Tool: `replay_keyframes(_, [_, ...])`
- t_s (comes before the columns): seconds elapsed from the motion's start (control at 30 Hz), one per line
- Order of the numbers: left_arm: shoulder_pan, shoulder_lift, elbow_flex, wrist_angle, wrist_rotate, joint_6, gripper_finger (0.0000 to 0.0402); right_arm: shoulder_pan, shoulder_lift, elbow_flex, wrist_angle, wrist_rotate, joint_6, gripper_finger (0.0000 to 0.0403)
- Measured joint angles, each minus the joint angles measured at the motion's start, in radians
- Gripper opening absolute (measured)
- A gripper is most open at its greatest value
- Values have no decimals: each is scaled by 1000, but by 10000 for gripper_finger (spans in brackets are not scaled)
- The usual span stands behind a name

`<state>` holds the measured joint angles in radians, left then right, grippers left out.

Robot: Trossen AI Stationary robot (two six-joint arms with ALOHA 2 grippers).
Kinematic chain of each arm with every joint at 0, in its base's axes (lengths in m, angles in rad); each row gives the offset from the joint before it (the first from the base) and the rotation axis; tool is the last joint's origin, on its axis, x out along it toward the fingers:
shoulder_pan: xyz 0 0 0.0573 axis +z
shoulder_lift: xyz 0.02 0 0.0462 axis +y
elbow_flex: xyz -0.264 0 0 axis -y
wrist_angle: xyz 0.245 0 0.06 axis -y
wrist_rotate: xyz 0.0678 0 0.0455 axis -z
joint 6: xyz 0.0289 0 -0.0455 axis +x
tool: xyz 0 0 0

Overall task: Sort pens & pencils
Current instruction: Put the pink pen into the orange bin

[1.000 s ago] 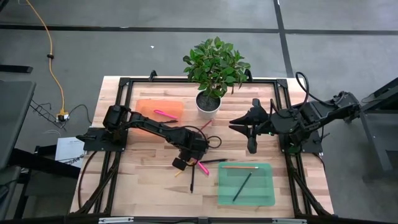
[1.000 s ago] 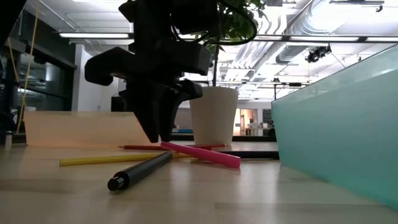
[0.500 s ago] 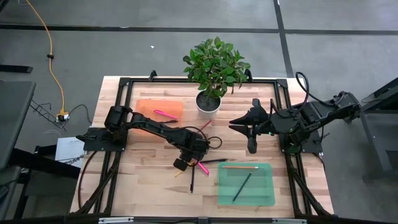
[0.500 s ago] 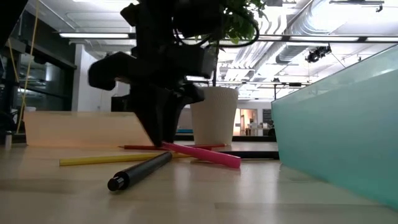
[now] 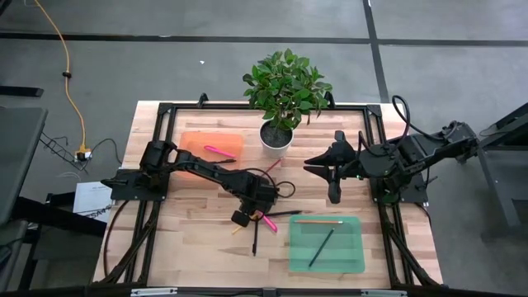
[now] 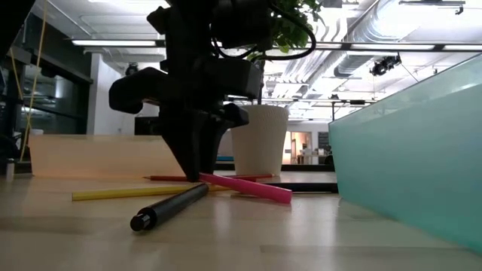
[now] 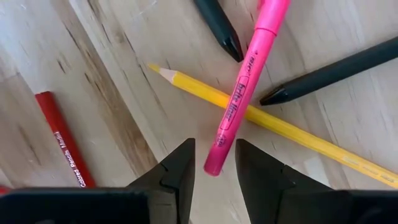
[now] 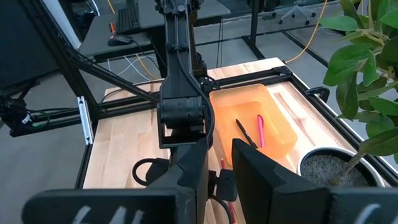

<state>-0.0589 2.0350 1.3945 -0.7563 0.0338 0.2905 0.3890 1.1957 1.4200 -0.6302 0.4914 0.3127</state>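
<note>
Left hand (image 7: 211, 169) lowered, fingers straddling glossy pink pen (image 7: 242, 99) end.

The left gripper (image 6: 197, 169) is hanging over a pink pen (image 6: 245, 187), jaws pointing down at its raised end. A black pen (image 6: 169, 206) and yellow pencil (image 6: 128, 193) are lying on the counter (image 6: 248, 241).

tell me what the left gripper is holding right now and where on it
Nothing yet. The left gripper stands open with its fingers either side of the pink pen's end, not closed on it.
</note>
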Motion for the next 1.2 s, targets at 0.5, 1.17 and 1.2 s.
replay_keyframes(0.5, [0,0,0,-1,11,-4,66,0,0,0,2,0,0,64])
replay_keyframes(1.17, [0,0,0,-56,26,-26,36,0,0,0,2,0,0,64])
replay_keyframes(1.2, [0,0,0,-60,26,-26,34,0,0,0,2,0,0,64])
